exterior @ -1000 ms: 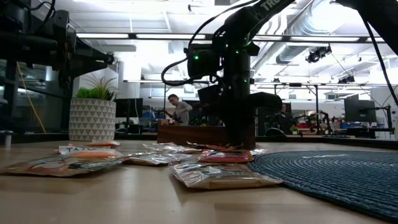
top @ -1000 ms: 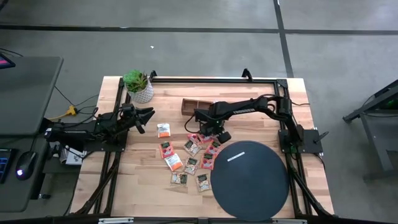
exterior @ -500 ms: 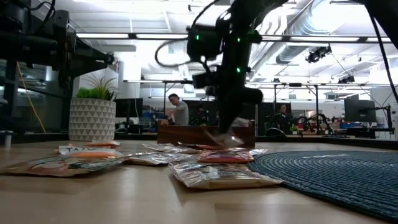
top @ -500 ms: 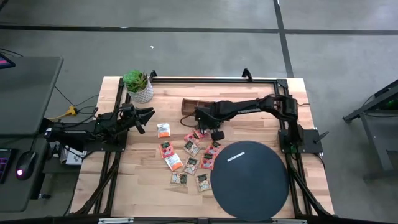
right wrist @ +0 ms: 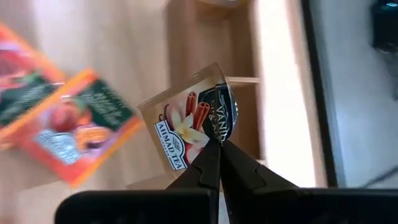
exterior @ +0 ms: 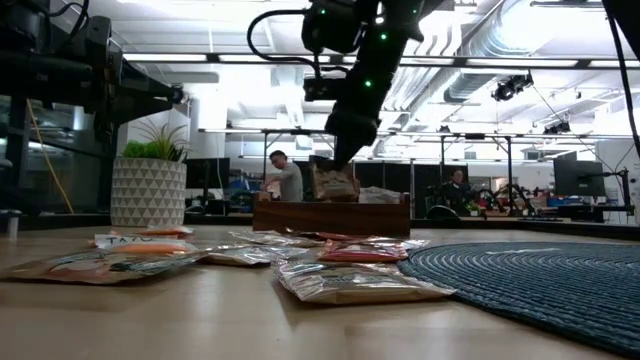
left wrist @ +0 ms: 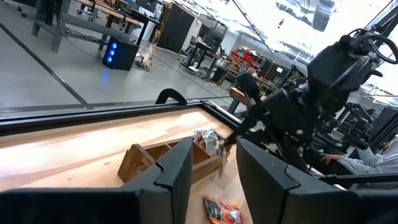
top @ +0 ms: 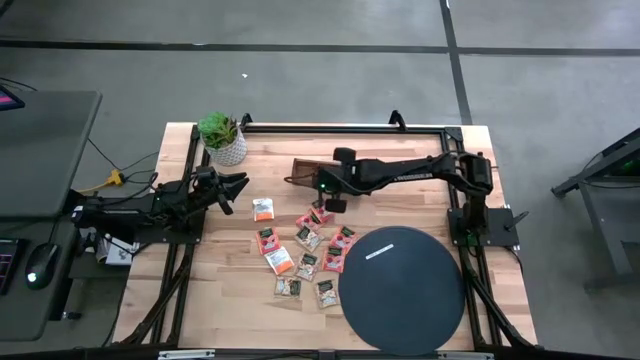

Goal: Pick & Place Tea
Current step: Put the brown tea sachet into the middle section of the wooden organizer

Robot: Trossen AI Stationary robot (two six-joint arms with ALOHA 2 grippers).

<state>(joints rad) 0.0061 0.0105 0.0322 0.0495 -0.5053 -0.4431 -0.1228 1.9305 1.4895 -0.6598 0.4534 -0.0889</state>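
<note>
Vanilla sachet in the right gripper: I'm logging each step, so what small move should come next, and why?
Probably ease it on over the wooden tray and lower it. The right gripper pinches the vanilla sachet by a corner, hanging just above the tray's compartments, not yet inside.

A small green plant in a white patterned pot (top: 223, 138) stood at the far left corner of the wooden table (top: 400, 145). A brown wooden tray (top: 303, 171) and a black round mat (top: 403, 288) lay there too.
</note>
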